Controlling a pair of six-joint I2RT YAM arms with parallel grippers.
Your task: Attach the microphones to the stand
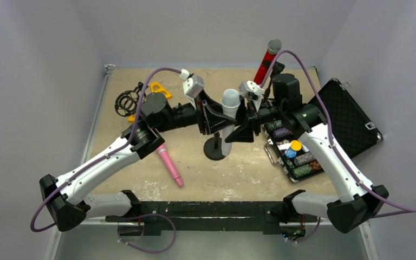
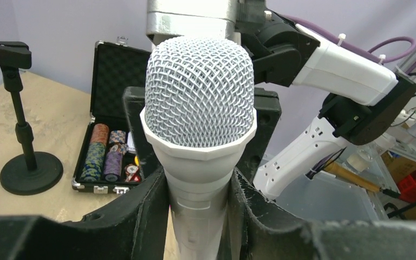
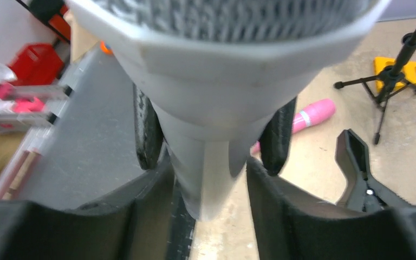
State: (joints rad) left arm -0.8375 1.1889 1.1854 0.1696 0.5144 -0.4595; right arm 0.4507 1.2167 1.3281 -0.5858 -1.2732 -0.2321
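White microphone (image 1: 230,103) held upright near the black stand (image 1: 215,147), mid-table.
Your left gripper (image 2: 197,216) clamps its handle and your right gripper (image 3: 208,189) is opening around it, likely handing it over to the left.

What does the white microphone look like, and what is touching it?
The white microphone has a rounded silvery mesh head, a white angular collar under it and a smooth white handle that looks like plastic. It stands about upright, head up, over the middle of the table. The left gripper clamps its handle below the collar, and the right gripper is opening around it.
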